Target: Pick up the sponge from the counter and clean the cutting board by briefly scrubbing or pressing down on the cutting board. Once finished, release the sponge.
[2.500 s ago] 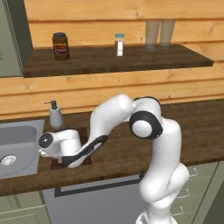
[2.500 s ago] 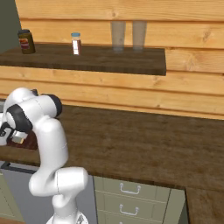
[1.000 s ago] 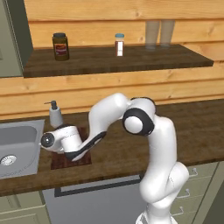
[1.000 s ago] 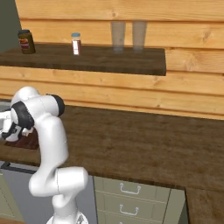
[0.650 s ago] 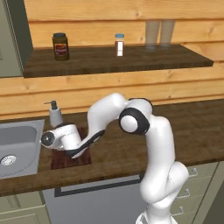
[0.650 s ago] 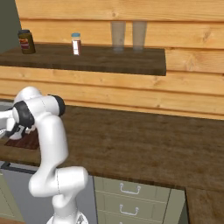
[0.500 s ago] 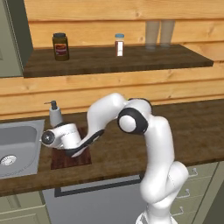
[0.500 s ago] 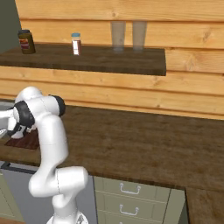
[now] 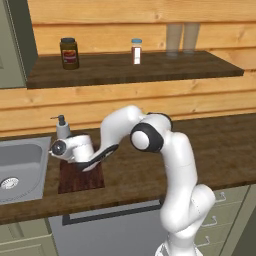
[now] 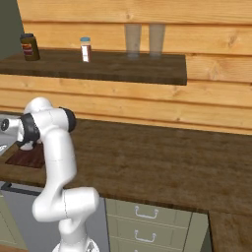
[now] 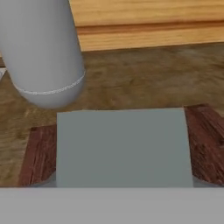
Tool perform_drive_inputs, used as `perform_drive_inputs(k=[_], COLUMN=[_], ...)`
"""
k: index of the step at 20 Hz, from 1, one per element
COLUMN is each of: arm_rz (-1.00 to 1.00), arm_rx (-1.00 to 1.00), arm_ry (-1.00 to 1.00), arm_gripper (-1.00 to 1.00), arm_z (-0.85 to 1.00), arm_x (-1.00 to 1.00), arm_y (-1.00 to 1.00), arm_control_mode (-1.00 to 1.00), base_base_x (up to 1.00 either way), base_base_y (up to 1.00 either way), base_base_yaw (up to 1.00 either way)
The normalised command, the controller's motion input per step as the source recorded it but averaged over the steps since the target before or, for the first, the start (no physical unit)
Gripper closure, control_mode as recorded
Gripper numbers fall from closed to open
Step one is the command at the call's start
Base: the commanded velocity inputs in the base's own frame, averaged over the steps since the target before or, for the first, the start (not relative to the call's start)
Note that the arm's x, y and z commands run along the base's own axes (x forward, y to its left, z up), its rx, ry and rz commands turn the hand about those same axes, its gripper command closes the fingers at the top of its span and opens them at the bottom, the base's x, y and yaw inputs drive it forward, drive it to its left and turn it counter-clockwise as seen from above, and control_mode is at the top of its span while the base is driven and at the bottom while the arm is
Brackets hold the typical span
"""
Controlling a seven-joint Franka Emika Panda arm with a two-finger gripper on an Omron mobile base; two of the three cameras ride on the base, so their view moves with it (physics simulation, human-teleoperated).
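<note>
Dark reddish-brown, the flat rectangular cutting board (image 9: 81,176) lies on the long brown wooden counter (image 9: 220,145) beside the grey metal sink (image 9: 22,162); the gripper sits low over its far end, by the grey soap dispenser (image 9: 62,128).

From the right base, the board (image 10: 27,157) shows behind the arm.

In the hand view, the grey-blue sponge (image 11: 122,146) lies over the board (image 11: 39,155); the grip cannot be made out.

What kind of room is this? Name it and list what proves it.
A kitchen, rendered in simulation. Proof: a grey metal sink set into the long dark brown wooden counter, a dark reddish-brown cutting board beside it, and cabinet drawers with handles below. A grey soap dispenser stands by the sink.
</note>
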Motion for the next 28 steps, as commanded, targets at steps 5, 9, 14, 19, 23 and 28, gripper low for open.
perform_drive_inputs(k=[5,9,14,19,23,28], arm_rz=[0.00,0.00,0.00,0.00,0.00,0.00], arm_rx=[0.00,0.00,0.00,0.00,0.00,0.00], arm_ry=[0.00,0.00,0.00,0.00,0.00,0.00], arm_gripper=[1.00,1.00,1.00,1.00,1.00,1.00], arm_z=[-0.28,-0.30,-0.35,-0.31,-0.27,-0.23], arm_x=[0.48,0.53,0.44,0.37,0.21,-0.13], arm_y=[-0.37,-0.41,-0.45,-0.53,-0.64,-0.58], arm_control_mode=[-1.00,-1.00,-1.00,-1.00,-1.00,-1.00], base_base_x=[0.00,0.00,0.00,0.00,0.00,0.00], base_base_y=[0.00,0.00,0.00,0.00,0.00,0.00], base_base_yaw=[0.00,0.00,0.00,0.00,0.00,0.00])
